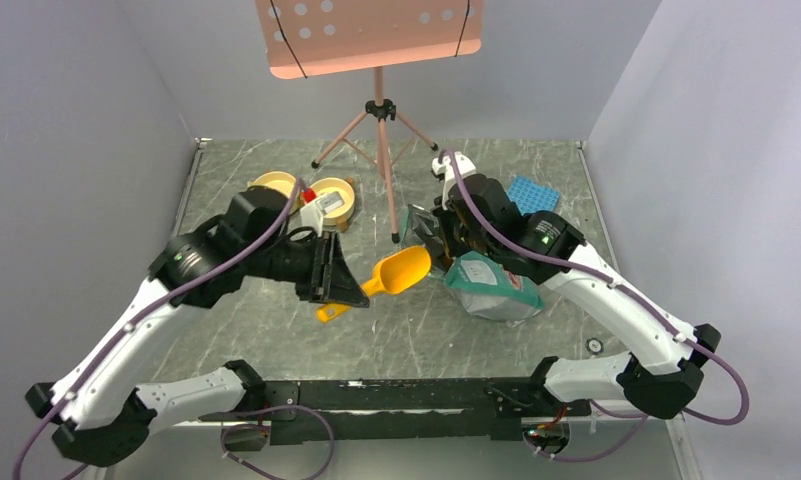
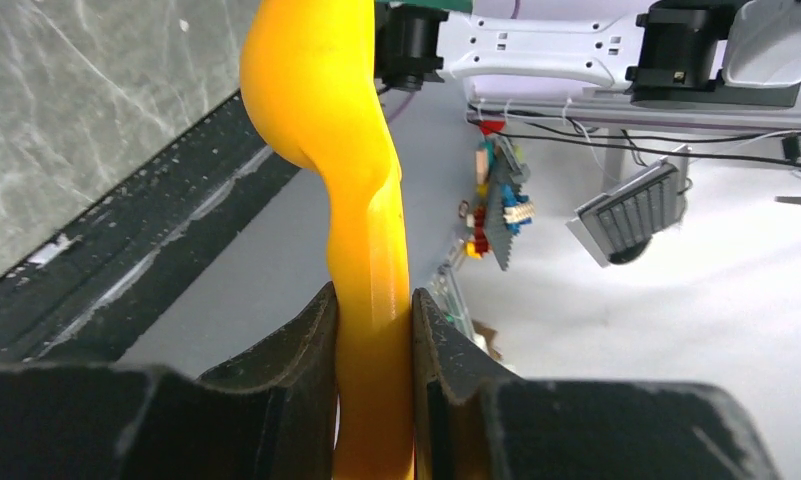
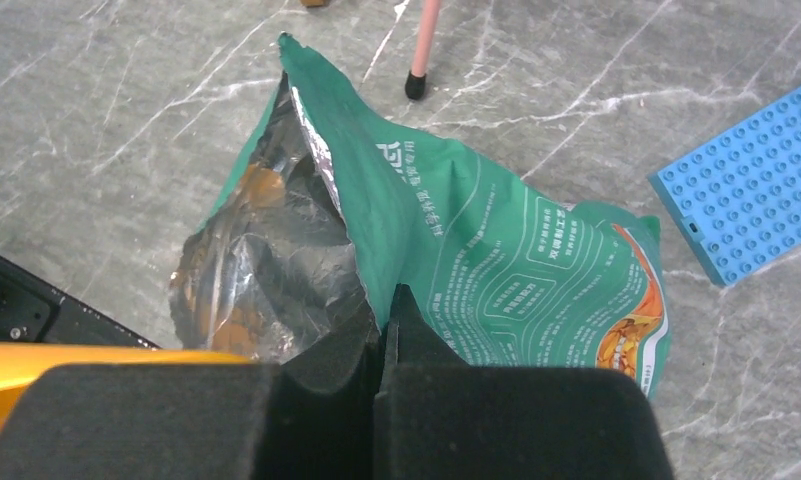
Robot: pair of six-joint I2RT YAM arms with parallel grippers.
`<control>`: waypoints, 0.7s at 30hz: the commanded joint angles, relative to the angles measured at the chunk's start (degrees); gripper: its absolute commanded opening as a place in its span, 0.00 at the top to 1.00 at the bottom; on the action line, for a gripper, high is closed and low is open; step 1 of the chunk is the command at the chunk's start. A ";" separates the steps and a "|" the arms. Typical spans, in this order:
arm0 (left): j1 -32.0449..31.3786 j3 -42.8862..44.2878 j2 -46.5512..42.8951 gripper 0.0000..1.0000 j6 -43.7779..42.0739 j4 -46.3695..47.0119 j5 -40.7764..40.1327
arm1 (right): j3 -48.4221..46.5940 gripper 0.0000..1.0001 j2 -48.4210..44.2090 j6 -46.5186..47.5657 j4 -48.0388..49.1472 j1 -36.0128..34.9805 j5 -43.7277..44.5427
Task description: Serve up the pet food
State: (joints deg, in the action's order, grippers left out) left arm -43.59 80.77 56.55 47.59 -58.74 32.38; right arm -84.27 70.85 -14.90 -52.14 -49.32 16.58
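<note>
My left gripper (image 1: 328, 283) is shut on the handle of the yellow scoop (image 1: 400, 270), whose bowl points right toward the bag's mouth. In the left wrist view the handle (image 2: 368, 250) is pinched between both fingers (image 2: 306, 350). My right gripper (image 3: 384, 312) is shut on the upper edge of the teal-green bag (image 3: 496, 250), holding its foil-lined mouth (image 3: 266, 260) open. The bag (image 1: 491, 285) lies right of centre. Brownish patches show inside the foil; I cannot tell whether they are the pet food. The scoop's edge (image 3: 36, 365) shows at the lower left.
Two yellow bowls (image 1: 273, 184) (image 1: 334, 200) stand at the back left, behind my left arm. A pink music stand's tripod (image 1: 380, 140) stands at back centre, one foot (image 3: 414, 88) near the bag. A blue studded plate (image 1: 531, 192) lies at the back right.
</note>
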 commanded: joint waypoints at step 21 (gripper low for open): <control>8.70 -14.46 4.80 1.00 20.36 13.36 9.79 | 2.65 1.00 -4.98 2.43 14.84 -10.45 1.38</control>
State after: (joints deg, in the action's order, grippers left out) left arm -34.74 63.07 59.27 67.07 -41.36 48.99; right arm -82.59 70.04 -14.39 -50.39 -59.75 20.95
